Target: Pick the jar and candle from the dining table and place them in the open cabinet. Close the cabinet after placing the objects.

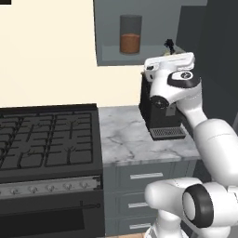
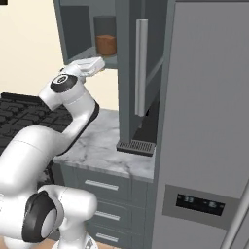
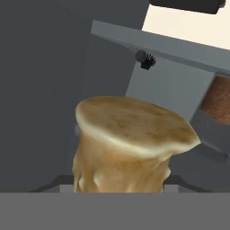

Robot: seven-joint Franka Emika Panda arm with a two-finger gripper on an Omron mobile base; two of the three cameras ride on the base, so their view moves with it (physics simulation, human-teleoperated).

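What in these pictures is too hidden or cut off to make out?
- Fingers: in the hand view the candle covers them, so their grip cannot be seen; in the left base view the white hand hides them.
- Jar: the hand view's right edge cuts it to a brown sliver.
- Cabinet: top cut off in both base views.
- Coffee machine: largely behind the arm, left base view.

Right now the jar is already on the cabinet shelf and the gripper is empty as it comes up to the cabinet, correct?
Not quite. The jar is on the cabinet shelf, but the gripper isn't empty: the hand view shows the candle held close in front of the camera.
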